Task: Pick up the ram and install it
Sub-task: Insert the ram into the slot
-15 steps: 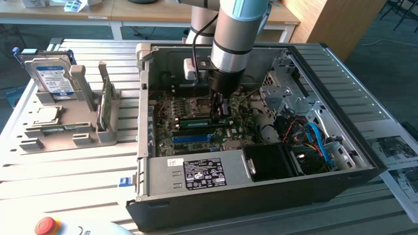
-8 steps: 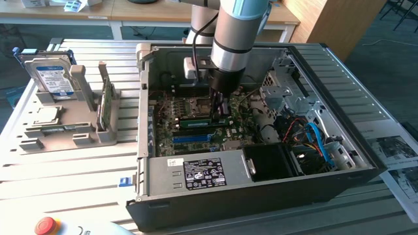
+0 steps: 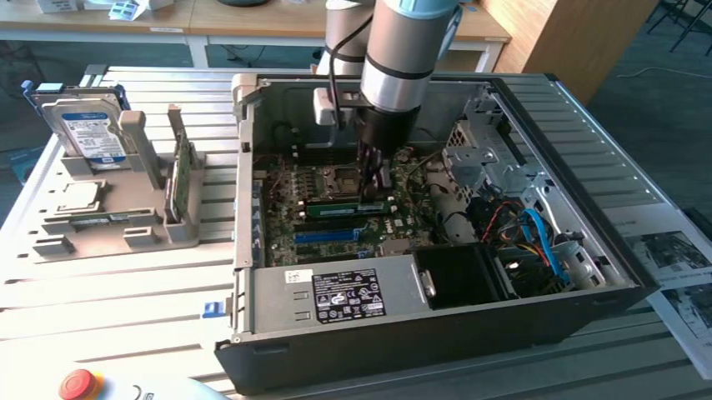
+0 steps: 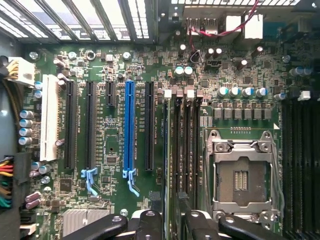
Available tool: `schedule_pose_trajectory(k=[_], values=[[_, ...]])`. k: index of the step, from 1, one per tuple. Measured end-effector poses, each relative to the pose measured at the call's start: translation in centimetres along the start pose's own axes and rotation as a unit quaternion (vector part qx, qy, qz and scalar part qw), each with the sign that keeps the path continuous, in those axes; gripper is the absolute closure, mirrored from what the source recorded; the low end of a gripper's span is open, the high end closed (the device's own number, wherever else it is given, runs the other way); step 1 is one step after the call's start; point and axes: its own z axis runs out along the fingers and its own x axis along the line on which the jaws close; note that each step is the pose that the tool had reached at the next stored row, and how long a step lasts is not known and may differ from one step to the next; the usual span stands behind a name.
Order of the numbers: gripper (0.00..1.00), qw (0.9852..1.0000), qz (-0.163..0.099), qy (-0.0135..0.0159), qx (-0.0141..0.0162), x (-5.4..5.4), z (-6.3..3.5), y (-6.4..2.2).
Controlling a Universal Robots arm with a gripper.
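ram: long thin green ram stick (image 3: 345, 207) is judged seated in the slots of the large green motherboard (image 4: 112, 125), centre frame | black two-finger gripper (image 4: 172, 222) is spread apart, empty, straddling those slots | care: level seating and closed end latches are best confirmed, pressure applied evenly.

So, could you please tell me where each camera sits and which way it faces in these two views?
Exterior view: off the arm, raised, looking down at an angle into the open computer case; the arm and its gripper show inside it.
Wrist view: on the wrist, facing straight down onto the motherboard; the gripper's fingers show.
Shared: the motherboard, its blue slot and the CPU socket.
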Motion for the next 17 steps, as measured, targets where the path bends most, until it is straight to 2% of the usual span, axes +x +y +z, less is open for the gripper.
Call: schedule_pose_trajectory(k=[5,17], values=[[0.75,1.0,0.0,0.0002,0.0,0.0,-1.12,0.02],[0.75,1.0,0.0,0.0012,0.0,0.0,-4.59,0.1]])
